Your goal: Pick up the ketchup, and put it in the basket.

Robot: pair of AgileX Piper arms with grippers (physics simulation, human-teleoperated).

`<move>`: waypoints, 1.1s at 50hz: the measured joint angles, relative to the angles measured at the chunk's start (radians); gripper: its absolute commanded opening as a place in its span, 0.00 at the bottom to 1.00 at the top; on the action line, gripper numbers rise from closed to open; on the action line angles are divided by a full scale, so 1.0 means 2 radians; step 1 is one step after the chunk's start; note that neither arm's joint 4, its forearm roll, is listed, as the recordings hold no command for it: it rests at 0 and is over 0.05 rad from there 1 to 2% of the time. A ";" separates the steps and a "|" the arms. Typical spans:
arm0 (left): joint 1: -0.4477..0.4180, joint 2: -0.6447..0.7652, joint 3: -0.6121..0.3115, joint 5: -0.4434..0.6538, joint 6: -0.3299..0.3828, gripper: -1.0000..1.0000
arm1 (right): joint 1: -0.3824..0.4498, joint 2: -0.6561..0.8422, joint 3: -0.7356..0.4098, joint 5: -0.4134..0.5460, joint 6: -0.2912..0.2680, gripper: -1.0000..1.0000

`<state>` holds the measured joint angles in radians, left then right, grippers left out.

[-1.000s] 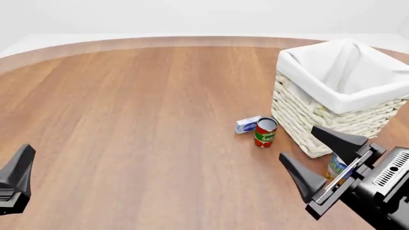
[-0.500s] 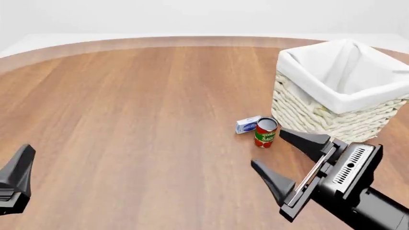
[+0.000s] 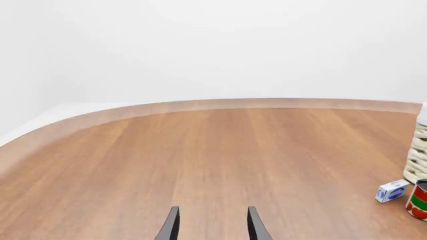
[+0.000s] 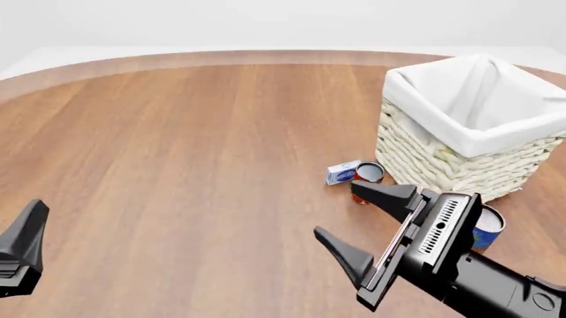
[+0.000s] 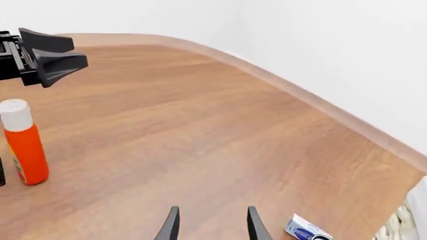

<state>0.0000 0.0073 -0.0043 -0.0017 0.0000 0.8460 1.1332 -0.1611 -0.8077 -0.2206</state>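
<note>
A red-orange plastic ketchup squeeze bottle with a white cap stands upright on the brown wooden bench, long axis vertical. It shows only in the right wrist view, off to one side of that gripper's line of reach, not between its fingers. In that same view the left gripper appears beyond the bottle. The front view does not show the bottle at all, so which arm is nearer cannot be told.

The right gripper hangs above the bench, fingers spread apart and holding nothing. The left gripper's two fingertips, seen in its own wrist view, are also parted and empty.

The large cream woven wicker basket with white cloth liner sits on the bench's far right side.
</note>
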 measured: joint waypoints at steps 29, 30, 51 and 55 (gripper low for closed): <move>0.000 0.000 0.000 0.000 0.000 1.00 | 0.065 0.045 -0.071 0.041 0.021 1.00; 0.000 0.000 0.000 0.000 0.000 1.00 | 0.067 0.047 -0.074 0.042 0.021 1.00; 0.000 0.000 0.000 0.000 0.000 1.00 | 0.108 0.105 -0.121 0.051 0.036 1.00; 0.000 0.000 0.000 0.000 0.000 1.00 | 0.115 0.116 -0.129 0.053 0.039 1.00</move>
<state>0.0000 0.0073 -0.0043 -0.0017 0.0000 1.0768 1.3648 -0.4195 -0.7015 -0.1436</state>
